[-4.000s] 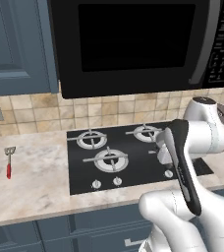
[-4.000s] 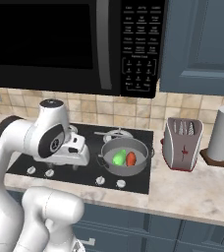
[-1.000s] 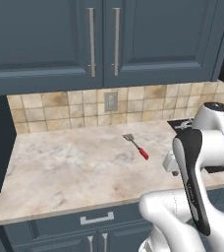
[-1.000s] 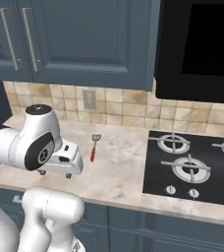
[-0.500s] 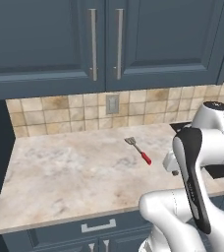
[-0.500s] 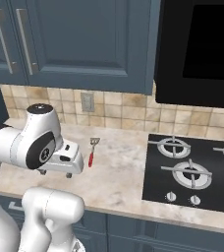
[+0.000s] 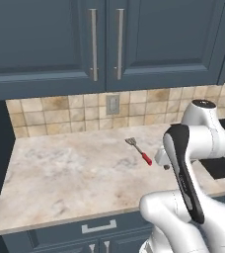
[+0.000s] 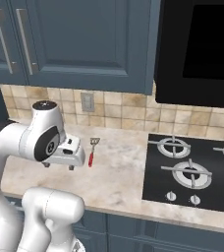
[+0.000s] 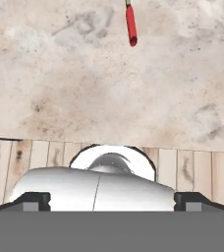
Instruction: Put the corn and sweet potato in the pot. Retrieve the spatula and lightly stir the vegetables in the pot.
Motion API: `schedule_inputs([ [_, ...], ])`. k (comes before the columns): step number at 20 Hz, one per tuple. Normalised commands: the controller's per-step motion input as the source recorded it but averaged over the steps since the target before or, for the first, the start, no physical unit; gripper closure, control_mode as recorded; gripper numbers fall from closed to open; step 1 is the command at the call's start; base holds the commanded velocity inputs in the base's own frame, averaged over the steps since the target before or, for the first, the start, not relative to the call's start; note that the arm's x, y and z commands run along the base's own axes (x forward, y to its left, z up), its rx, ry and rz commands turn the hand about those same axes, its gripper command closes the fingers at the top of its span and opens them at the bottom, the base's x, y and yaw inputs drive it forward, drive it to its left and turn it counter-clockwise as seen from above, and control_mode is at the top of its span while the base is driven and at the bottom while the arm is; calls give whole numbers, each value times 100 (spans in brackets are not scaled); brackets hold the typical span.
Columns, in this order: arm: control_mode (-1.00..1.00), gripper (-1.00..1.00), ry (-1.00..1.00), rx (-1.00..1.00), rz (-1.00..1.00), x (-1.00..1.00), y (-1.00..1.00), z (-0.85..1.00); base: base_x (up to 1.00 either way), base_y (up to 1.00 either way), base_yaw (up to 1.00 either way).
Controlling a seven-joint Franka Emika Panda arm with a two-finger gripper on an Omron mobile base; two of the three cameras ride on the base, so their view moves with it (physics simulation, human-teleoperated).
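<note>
Dark blue cabinets [image 7: 104, 44] span the top of the left base view above a tan tile backsplash [image 7: 85, 111], and the marbled counter [image 7: 70, 173] stretches across the middle, while the black stove [image 8: 192, 170] sits at the right of the right base view. Just left of the spatula in that view, the gripper [image 8: 57, 166] points down with its jaws wide apart and nothing between them. The spatula [image 7: 139, 150] lies flat near the counter's centre (red handle toward the front edge, slotted head toward the wall), apart from the gripper; its handle tip shows at the top of the hand view.
</note>
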Motion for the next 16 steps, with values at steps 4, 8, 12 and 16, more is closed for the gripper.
schedule_inputs([
  [4, -100, -100, 0, 0, 0, 65, 11, -42, 0, 0, 0],
  [8, -100, -100, -3, 0, -1, 16, 0, -74, 0, 0, 0],
  [12, -100, -100, -1, 0, -1, 30, 0, -55, 0, 0, 0],
  [16, -100, -100, 0, 0, 0, 63, 0, -25, 0, 0, 0],
])
